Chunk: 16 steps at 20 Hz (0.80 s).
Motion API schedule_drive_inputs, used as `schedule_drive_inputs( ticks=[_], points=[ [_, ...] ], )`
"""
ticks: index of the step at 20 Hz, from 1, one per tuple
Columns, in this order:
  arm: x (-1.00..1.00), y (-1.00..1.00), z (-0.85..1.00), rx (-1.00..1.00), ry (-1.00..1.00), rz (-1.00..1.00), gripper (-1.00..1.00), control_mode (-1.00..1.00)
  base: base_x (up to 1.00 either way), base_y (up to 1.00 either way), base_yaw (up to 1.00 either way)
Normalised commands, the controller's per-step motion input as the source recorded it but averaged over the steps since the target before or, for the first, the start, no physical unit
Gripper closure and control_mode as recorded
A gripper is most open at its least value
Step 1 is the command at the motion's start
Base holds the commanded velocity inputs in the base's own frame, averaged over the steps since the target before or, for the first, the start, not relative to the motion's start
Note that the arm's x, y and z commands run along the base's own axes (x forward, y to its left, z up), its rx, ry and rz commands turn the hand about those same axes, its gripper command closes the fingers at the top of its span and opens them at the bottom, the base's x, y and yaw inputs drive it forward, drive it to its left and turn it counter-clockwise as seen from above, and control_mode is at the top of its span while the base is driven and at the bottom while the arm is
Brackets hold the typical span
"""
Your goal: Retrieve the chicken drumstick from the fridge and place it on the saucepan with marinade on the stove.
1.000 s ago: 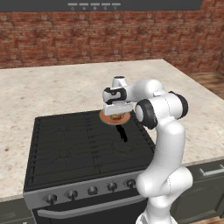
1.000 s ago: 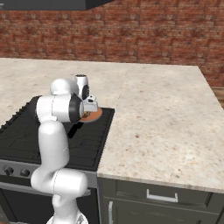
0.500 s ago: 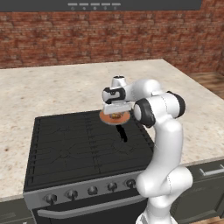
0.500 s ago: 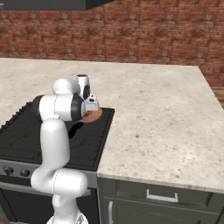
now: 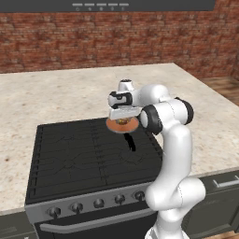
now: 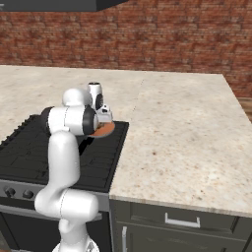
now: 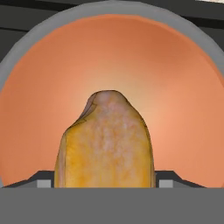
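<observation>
The chicken drumstick (image 7: 107, 144), golden-brown and lumpy, sits between my gripper's (image 7: 105, 181) two fingertips (image 7: 44, 181), and both tips touch its sides. Right behind it lies the orange-brown marinade of the saucepan (image 7: 175, 87), ringed by a grey rim. From the left base view the gripper (image 5: 122, 119) points down just over the saucepan (image 5: 112, 126), which stands on the back right of the stove (image 5: 79, 158), its black handle (image 5: 130, 141) pointing to the front. The right base view has the saucepan (image 6: 105, 130) half hidden behind my arm. The fridge is out of view.
Speckled beige counter (image 5: 42, 98) wraps the stove at the left, the back and the right (image 6: 182, 133). A red brick wall (image 5: 93, 42) stands behind. A row of dark knobs (image 5: 98, 203) runs along the stove's front. Dark cabinet drawers (image 6: 177, 221) sit below the counter.
</observation>
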Motion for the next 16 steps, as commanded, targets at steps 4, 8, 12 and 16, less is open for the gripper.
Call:
schedule_drive_inputs(
  ticks=[4, 8, 12, 16],
  points=[
    [0.03, 0.0, -0.11, 0.0, 0.0, 0.0, 1.0, -1.0, 0.0, 0.0, 0.0],
    [0.0, 0.0, -0.01, 0.0, 0.0, 0.0, -1.0, -1.0, 0.0, 0.0, 0.0],
    [0.0, 0.0, 0.0, 0.0, 0.0, 0.0, -1.0, -1.0, 0.0, 0.0, 0.0],
    [0.0, 0.0, 0.0, 0.0, 0.0, 0.0, -1.0, -1.0, 0.0, 0.0, 0.0]
  ],
)
